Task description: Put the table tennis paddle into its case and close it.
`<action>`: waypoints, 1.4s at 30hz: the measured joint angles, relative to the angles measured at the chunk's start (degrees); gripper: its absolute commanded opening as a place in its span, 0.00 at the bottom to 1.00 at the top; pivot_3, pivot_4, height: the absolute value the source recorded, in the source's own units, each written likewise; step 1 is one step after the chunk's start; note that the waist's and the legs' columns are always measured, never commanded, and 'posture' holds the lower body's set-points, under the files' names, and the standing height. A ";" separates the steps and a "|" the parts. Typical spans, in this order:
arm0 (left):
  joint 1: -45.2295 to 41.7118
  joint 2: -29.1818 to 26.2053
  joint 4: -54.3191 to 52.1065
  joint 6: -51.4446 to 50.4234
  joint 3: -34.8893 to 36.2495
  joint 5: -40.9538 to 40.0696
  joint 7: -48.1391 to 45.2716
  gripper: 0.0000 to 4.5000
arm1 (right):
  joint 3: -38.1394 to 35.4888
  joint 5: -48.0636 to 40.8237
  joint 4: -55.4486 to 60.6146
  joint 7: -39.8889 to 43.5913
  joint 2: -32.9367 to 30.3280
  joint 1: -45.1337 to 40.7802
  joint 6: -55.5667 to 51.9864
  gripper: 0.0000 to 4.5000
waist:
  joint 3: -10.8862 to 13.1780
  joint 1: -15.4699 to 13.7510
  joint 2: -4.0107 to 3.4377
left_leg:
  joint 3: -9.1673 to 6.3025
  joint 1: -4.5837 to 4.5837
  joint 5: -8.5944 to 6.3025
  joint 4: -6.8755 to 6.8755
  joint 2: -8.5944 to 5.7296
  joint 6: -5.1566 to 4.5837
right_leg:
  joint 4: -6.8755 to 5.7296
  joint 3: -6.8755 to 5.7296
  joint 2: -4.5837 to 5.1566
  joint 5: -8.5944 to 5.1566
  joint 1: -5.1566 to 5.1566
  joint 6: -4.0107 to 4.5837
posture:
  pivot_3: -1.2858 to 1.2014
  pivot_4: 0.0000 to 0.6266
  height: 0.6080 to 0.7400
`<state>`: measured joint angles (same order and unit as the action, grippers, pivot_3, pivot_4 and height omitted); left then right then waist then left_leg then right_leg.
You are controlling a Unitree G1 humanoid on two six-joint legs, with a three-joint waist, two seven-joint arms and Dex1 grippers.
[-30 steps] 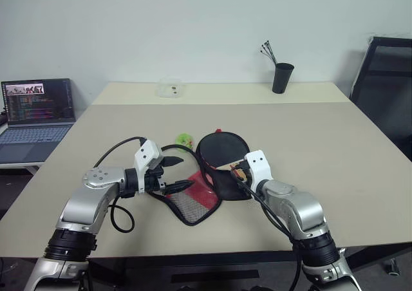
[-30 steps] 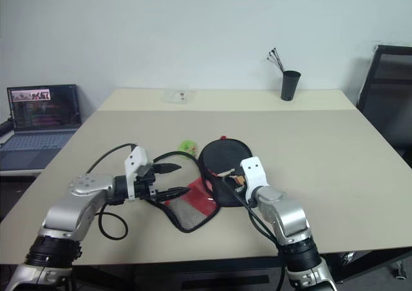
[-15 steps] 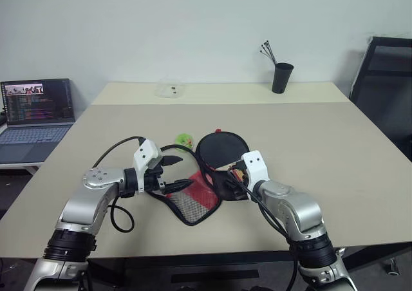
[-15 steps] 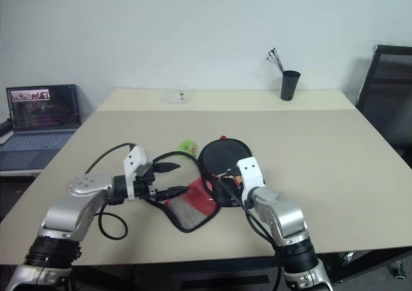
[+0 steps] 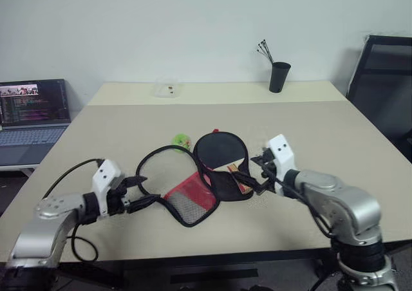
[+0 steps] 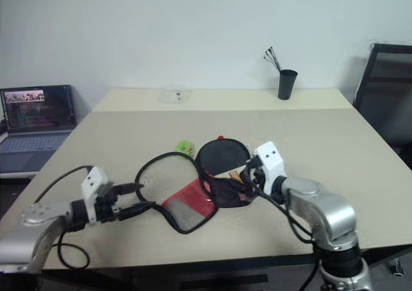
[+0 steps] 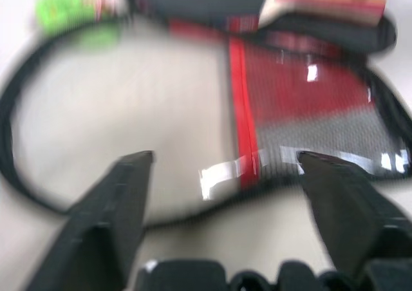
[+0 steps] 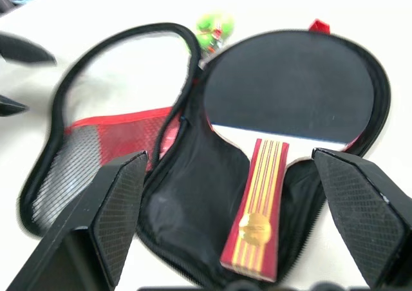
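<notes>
Right wrist view: black-faced, wooden-handled table tennis paddle (image 8: 290, 104) lies inside unzipped black fabric case (image 8: 187, 220) on beige table (image 5: 335, 143). Left gripper (image 5: 136, 193) and right gripper (image 8: 238, 220) both spread, empty.

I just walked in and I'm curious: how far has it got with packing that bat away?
Not done yet: the table tennis paddle lies in the open half of the case, handle included. In hand: nothing; the left gripper and the right gripper are open, neither touching the case. Left: the lid, with its red panel and mesh, lies flipped open on the table; it must be folded over and zipped.
</notes>
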<state>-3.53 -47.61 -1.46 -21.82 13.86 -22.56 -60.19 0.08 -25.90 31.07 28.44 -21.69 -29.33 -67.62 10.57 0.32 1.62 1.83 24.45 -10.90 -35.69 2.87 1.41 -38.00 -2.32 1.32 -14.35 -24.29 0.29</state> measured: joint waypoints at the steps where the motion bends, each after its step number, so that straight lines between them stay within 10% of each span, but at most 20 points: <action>1: 1.52 -0.60 0.02 0.78 0.11 0.26 -0.52 0.54 | -0.42 -0.79 0.20 1.56 -1.01 0.21 1.34 1.00 | 0.00 -0.03 0.00 | -0.01 0.00 0.00 0.00 0.03 0.00 | 0.00 -0.02 0.00 -0.01 0.00 0.02 | 0.52 0.24 1.00; 8: 2.11 -0.56 3.08 4.07 -0.68 2.49 -0.15 0.01 | -0.93 -4.63 0.03 7.89 -5.77 1.15 6.49 1.00 | 0.00 -0.23 0.00 | 0.00 0.00 -0.01 -0.01 0.04 0.01 | 0.00 -0.05 0.00 -0.08 0.01 0.16 | 0.52 0.24 1.00; 29: -18.90 15.25 15.17 10.15 -11.63 7.84 4.71 0.01 | 0.29 -5.20 -1.11 7.51 -7.41 2.49 8.79 1.00 | 0.00 -1.14 0.07 | 0.07 0.20 -0.01 -0.30 -0.13 0.01 | 0.00 -0.18 -0.12 0.08 0.12 -0.10 | 0.52 0.24 1.00; 42: -38.02 27.10 18.47 11.75 -19.94 9.42 5.77 0.01 | -11.39 -9.47 -6.62 10.73 -20.39 5.35 8.38 1.00 | 0.01 -0.68 0.09 | 0.12 0.18 -0.04 -0.39 -0.34 -0.04 | 0.01 -0.08 -0.39 0.13 0.13 -0.19 | 0.52 0.24 1.00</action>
<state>-41.55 -20.51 17.01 -10.07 -6.07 -13.14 -54.43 -11.30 -35.37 24.46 39.17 -42.08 -23.98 -59.24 10.57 -0.36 1.71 1.95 24.62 -10.93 -36.07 2.52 1.37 -37.99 -2.40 0.93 -14.22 -24.15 0.10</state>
